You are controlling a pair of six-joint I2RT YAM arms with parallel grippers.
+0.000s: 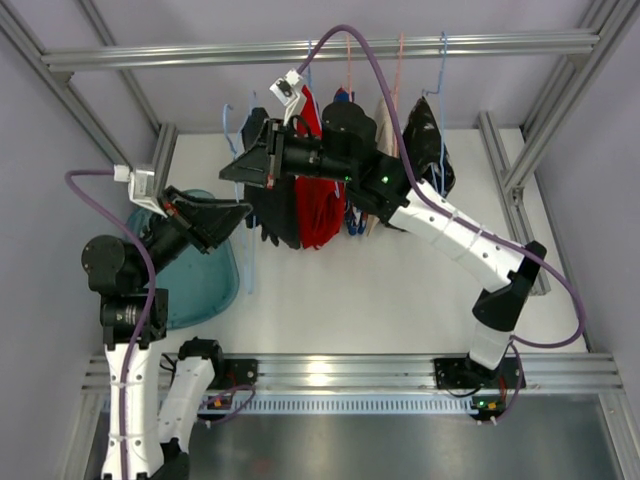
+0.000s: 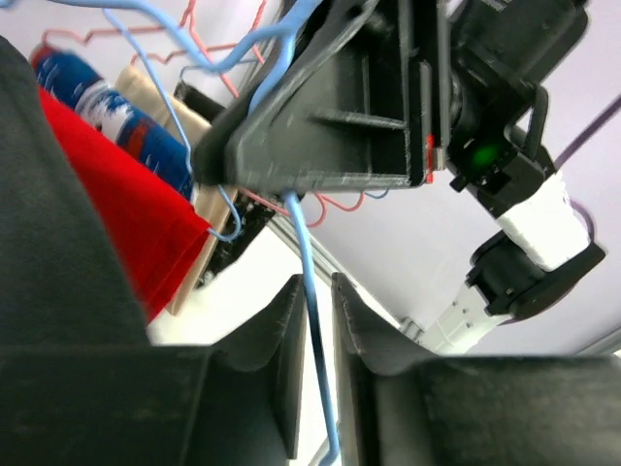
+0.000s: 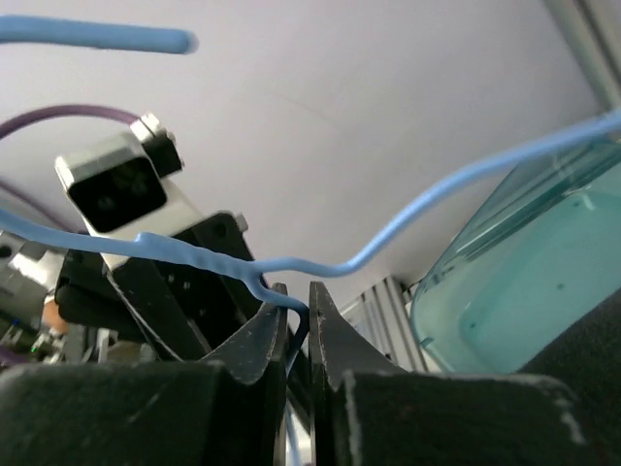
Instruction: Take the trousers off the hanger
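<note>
Your left arm (image 1: 128, 370) bends up and to the right. The left gripper (image 2: 316, 291) is open just a little around the blue hanger (image 2: 303, 233). Your right arm (image 1: 450, 228) stretches far left. The right gripper (image 3: 296, 311) pinches the blue hanger tight.

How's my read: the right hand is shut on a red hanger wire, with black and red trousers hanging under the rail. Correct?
Not quite. The right hand is shut on a light blue hanger wire, not a red one, as the right wrist view shows. The black trousers and the red trousers do hang under the rail.
</note>
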